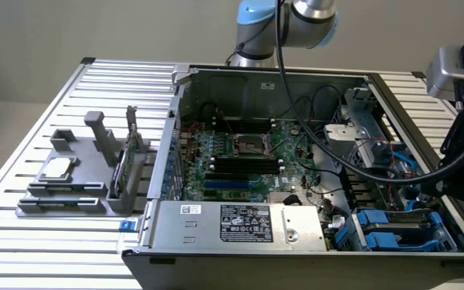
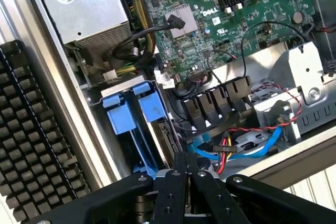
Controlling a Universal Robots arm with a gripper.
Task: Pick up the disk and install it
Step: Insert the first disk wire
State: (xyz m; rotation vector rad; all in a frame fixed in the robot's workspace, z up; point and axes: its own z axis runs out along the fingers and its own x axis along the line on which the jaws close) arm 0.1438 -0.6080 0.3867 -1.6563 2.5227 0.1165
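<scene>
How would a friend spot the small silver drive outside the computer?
Start at the open computer case on the slatted table. On the exterior view's left stands a grey holder; the small silver drive rests atop it, unlike the green card standing on edge alongside.

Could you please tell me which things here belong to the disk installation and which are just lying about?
Job in hand: blue-railed disk inside the open computer case; shut gripper near it.
Lying about: small silver drive and upright card, both on the grey stand beside the case.
</scene>
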